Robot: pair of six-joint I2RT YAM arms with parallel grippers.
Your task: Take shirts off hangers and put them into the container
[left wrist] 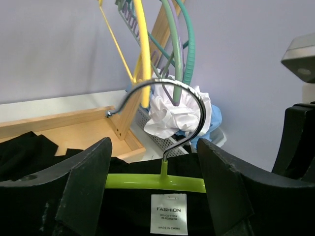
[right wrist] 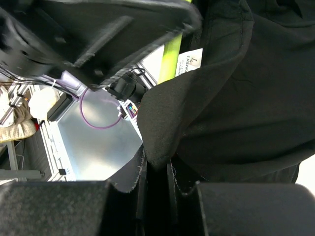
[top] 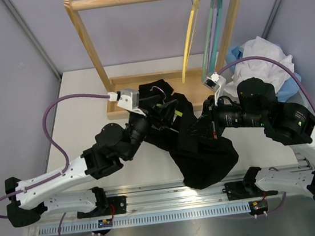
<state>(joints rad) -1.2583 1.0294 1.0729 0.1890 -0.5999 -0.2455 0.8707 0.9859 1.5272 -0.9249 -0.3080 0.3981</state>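
My left end effector (left wrist: 155,194) stands open, its two black fingers (left wrist: 81,189) apart on either side of the lime green hanger (left wrist: 147,182). The hanger's green neck and metal hook (left wrist: 194,105) rise out of the gap between them, and I cannot tell whether either finger touches the hanger bar. Just below that gap the black shirt (left wrist: 123,216) sits on the hanger with its white collar label (left wrist: 169,214) facing me. Beyond this end effector, past the hook, stands the wooden rack (left wrist: 59,120), with the yellow hanger (left wrist: 141,44), the pale green hanger (left wrist: 171,39) and the teal hanger (left wrist: 191,44) hanging from it. Farther behind them the white shirt (left wrist: 170,115) lies crumpled over the perforated wall of the container (left wrist: 155,137), with a light blue garment (left wrist: 215,118) just beside it. My right end effector (right wrist: 157,187) is closed on the black shirt, a fold of the cloth pinched tight between its fingers. From that grip the fabric spreads upward and to the right, and a strip of the lime green bar shows above it next to the label. Seen from above, my two end effectors point toward each other over the table (top: 89,120), near one another. The black shirt is bunched between and beneath them and trails toward the near edge.
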